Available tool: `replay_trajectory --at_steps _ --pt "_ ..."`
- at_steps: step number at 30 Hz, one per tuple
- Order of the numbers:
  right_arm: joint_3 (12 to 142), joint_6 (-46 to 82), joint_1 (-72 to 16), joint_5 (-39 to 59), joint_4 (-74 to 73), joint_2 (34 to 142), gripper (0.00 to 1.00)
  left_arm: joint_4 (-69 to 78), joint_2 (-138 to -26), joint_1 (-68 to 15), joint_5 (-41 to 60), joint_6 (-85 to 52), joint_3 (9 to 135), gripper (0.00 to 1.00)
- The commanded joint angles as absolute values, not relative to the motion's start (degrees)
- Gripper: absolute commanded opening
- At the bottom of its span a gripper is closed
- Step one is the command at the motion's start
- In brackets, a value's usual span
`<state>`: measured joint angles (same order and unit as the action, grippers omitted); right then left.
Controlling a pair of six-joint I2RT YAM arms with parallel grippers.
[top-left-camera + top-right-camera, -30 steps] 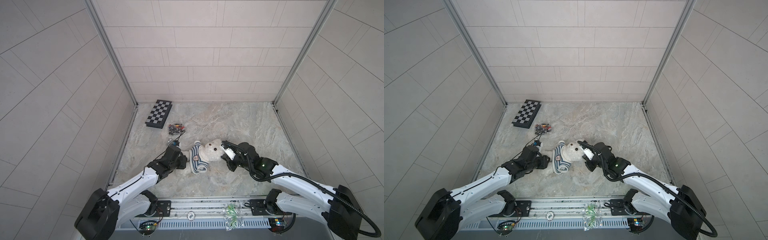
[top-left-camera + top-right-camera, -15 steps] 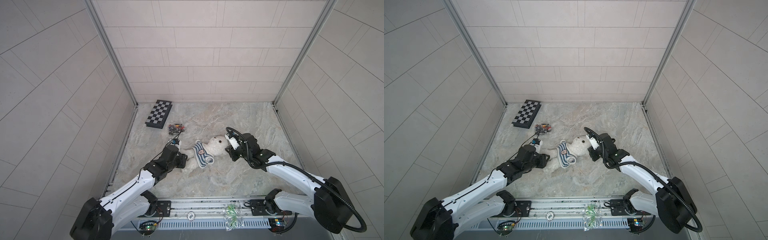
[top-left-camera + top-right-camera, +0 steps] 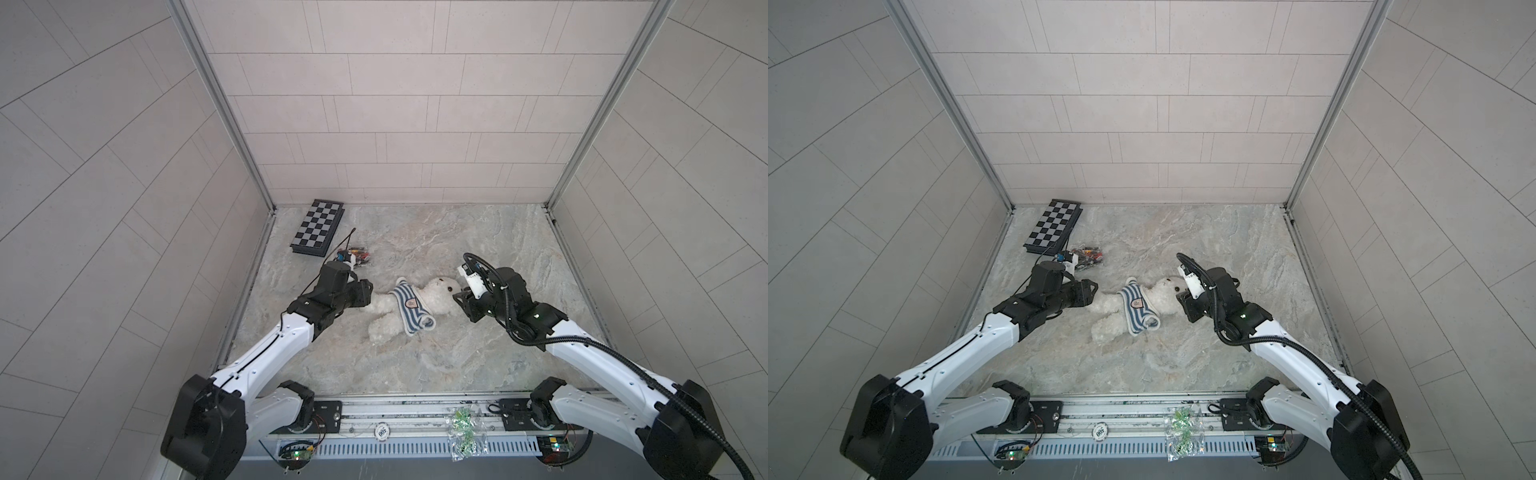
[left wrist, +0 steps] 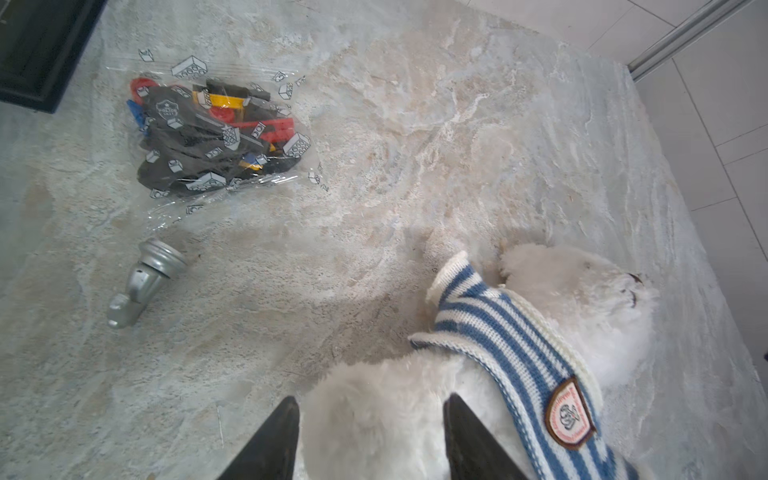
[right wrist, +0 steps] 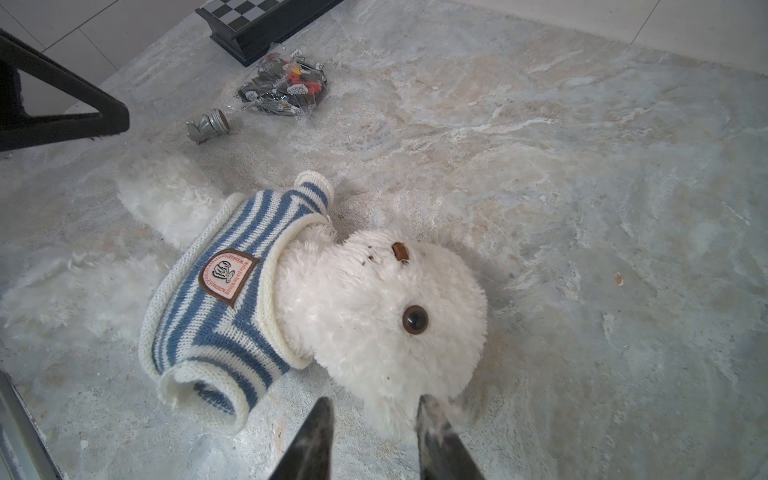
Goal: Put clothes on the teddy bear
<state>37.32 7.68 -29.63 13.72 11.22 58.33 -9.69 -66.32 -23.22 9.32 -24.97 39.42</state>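
On the grey-beige stone bench (image 3: pixel 478 232) the fluffy white plush teddy bear (image 3: pixel 438 293) lies near the middle, head toward the right tool (image 5: pixel 372 405) and legs toward the left tool (image 4: pixel 370 405). The right tool's jaws stand parted about a bump of fur at the head's crown, with bench showing in the gap. The left tool's jaws are apart with a furry leg filling the space; whether they press it cannot be told. A blue-and-cream striped knitted sweater (image 5: pixel 220 307) sits around the bear's neck and chest; its arms cannot be made out. Toward the far left corner lies a closed black-and-white chequered chessboard case (image 3: pixel 318 226), contents hidden. Beside it a clear plastic bag (image 4: pixel 216 133) holds black, red, yellow and blue toy bricks, with a small silver-grey metal fitting (image 4: pixel 143 282) nearby.
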Motion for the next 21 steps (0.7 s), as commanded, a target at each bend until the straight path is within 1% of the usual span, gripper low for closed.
replay_trajectory --at_steps 1,6,11,16,21 --pt "36.53 8.11 -30.26 13.27 13.25 56.33 0.42 -8.66 -70.19 -22.41 10.19 -23.84 43.19 0.6" --pt "36.39 8.63 -32.51 12.4 15.06 54.7 0.44 -10.19 -75.32 -22.21 7.39 -22.11 45.86 0.59" --pt "35.81 10.1 -36.26 10.57 16.08 52.8 0.47 -9.13 -80.15 -22.2 9.61 -22.35 45.98 0.59" --pt "36.04 10.89 -40.5 9.21 17.41 51.93 0.49 -6.91 -82.18 -22.16 12.08 -22.94 44.7 0.59" --pt "34.14 12.84 -45.85 10.84 13.01 52.91 0.5 -5.86 -82.36 -22.27 12.34 -23.32 42.85 0.59"
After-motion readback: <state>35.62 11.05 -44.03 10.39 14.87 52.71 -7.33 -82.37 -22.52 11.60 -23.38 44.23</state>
